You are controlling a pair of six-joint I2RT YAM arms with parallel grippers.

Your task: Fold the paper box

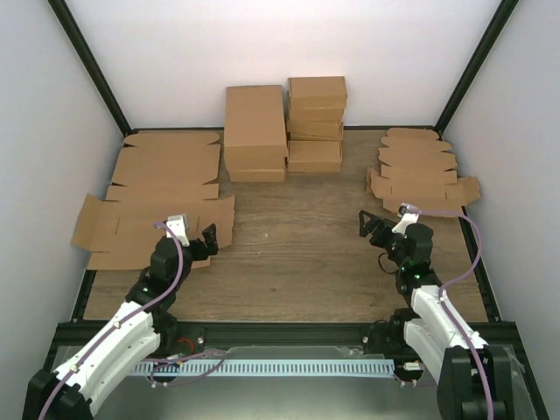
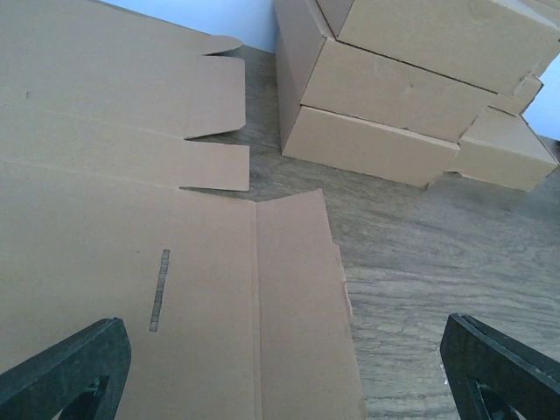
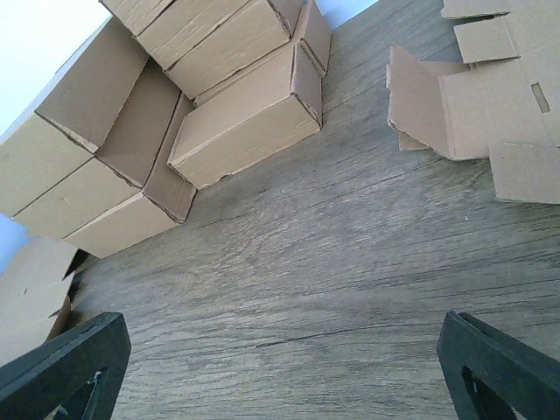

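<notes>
The large flat sheet of plain brown cardboard that is the paper box [image 1: 131, 229] lies unfolded by the left edge of the wooden table [image 1: 297, 262], about midway along it. Its surface is bare brown board, marked only by straight creases that divide it into rectangular panels, by notched side flaps, and by two narrow slits [image 2: 159, 289] cut in a panel. A long crease sets off its right-hand flap, and edges of more brown sheets show under that flap. More flat brown cardboard reaches from it toward the far left corner.

The left gripper [image 1: 199, 245] hangs above the box's right flap with its jaws spread wide and nothing between them. In the left wrist view one finger is over cardboard, the other over wood. The right gripper [image 1: 374, 232] is likewise spread wide and empty, over bare wood toward the right edge.

Stacked, folded brown cardboard boxes [image 1: 284, 131] stand at the middle of the far edge. Smaller brown cardboard blanks with rounded tabs [image 1: 420, 171] lie piled in the far right corner.
</notes>
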